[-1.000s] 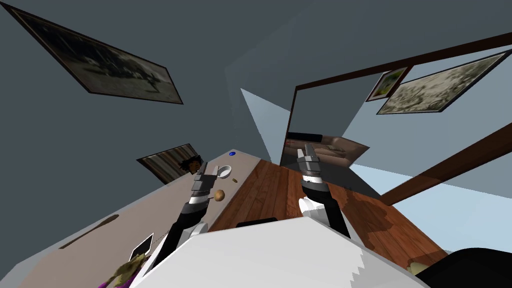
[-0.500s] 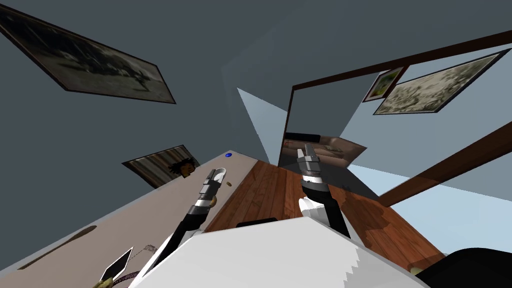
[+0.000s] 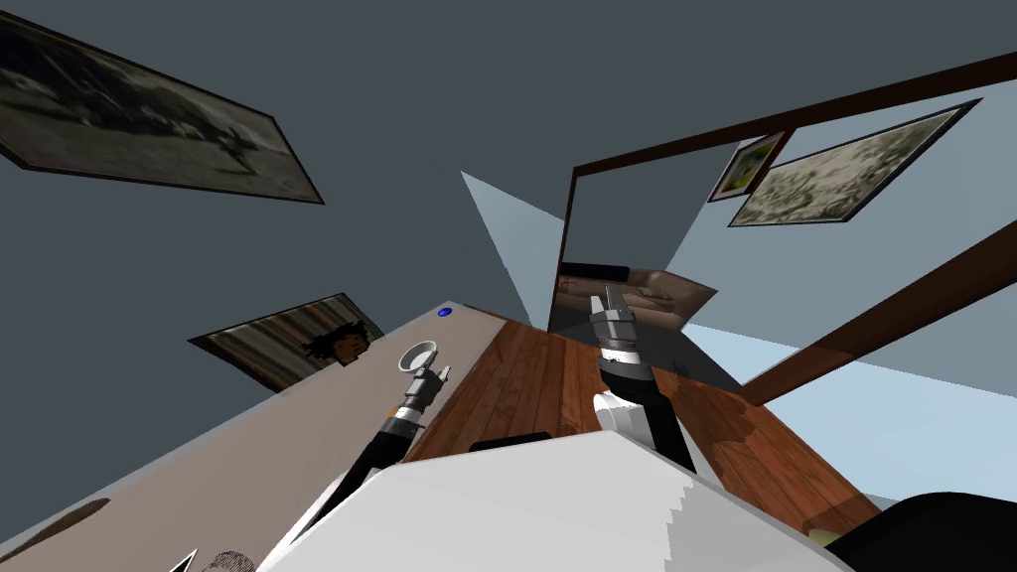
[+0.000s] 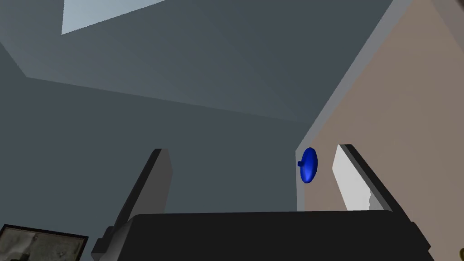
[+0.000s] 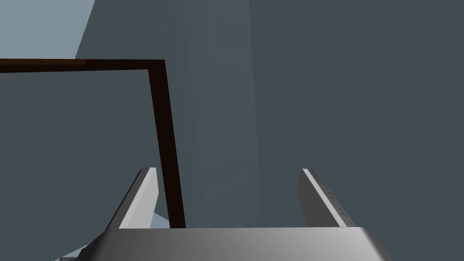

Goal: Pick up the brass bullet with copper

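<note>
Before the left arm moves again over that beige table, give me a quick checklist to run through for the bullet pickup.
1. Left gripper ready to grasp: ok, the jaws stand wide apart and empty.
2. Bullet lined up between the jaws: not ok; the blue knob lies ahead there, near the table edge.
3. Bullet's position known: cannot tell.
4. Gap to the white bowl: cannot tell; in the head view it sits just beyond the gripper.
5. Right gripper out of the way: ok, jaws open, raised over the wooden floor.

Near the surface's (image 3: 248, 437) far end sits a bowl (image 3: 418, 355), the left tool (image 3: 434, 373) just before it, a disc (image 3: 444, 312) beyond.
</note>
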Available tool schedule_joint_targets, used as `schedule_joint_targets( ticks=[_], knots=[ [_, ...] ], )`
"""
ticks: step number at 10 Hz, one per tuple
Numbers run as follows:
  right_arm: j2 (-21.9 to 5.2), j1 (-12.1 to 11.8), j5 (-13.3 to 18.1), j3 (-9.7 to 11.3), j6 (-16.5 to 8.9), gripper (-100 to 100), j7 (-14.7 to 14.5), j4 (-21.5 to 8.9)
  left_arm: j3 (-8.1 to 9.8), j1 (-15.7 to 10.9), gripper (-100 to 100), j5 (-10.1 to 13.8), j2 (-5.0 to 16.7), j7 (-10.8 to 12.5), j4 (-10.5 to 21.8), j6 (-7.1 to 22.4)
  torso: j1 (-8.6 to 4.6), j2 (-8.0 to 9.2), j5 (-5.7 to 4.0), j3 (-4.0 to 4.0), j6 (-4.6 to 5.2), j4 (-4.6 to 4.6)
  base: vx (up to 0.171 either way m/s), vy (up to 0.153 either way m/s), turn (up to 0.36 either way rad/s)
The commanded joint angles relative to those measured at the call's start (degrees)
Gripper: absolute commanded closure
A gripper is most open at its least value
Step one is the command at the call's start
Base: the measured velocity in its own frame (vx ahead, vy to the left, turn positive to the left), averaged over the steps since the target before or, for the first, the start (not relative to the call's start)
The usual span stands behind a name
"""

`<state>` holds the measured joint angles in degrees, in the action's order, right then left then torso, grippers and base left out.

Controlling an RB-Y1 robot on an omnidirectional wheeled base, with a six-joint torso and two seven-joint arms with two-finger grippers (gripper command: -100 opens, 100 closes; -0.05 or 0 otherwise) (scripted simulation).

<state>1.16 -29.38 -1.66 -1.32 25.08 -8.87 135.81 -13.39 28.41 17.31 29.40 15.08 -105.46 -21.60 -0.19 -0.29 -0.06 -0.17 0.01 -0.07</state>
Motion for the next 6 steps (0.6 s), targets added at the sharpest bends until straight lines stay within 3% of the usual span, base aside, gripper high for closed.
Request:
schedule_joint_targets(
  ticks=[1,2,3,4,5,6],
  knots=[
    [0.00,0.00,0.00,0.00,0.00,0,0.00,0.00,-2.21,-0.44,-100,1.30,2.64,2.08,2.86,1.59,0.00,0.00,0.00,0.00,0.00,0.00,0.096,-0.074,-0.140],
    [0.00,0.00,0.00,0.00,0.00,0,0.00,0.00,-3.86,-0.91,-100,2.13,3.97,3.32,5.48,2.57,-0.07,-0.07,0.00,-0.04,0.01,-0.01,0.111,-0.073,-0.163],
    [0.00,0.00,0.00,0.00,0.00,0,0.00,0.00,-3.86,-0.91,-100,2.13,4.40,3.32,6.12,2.57,-0.07,-0.11,-0.02,-0.06,0.00,-0.03,0.086,-0.033,-0.040],
    [0.00,-0.01,0.00,0.00,0.00,0,0.00,0.00,-5.62,-1.42,-100,2.93,6.18,4.50,8.56,3.54,0.04,-0.04,0.00,-0.03,-0.03,-0.01,0.090,-0.016,-0.080],
    [0.00,0.00,0.00,0.00,0.00,0,0.00,0.00,-5.62,-1.42,-100,2.93,6.18,4.50,8.65,3.54,0.12,-0.04,0.02,-0.02,-0.01,-0.01,0.066,-0.009,-0.066],
    [0.00,0.00,0.00,-0.01,0.00,0,0.00,0.00,-7.47,-1.96,-100,3.70,7.96,5.63,10.59,4.48,0.15,0.04,0.03,0.02,-0.02,0.00,0.066,-0.019,-0.137]
  ],
)
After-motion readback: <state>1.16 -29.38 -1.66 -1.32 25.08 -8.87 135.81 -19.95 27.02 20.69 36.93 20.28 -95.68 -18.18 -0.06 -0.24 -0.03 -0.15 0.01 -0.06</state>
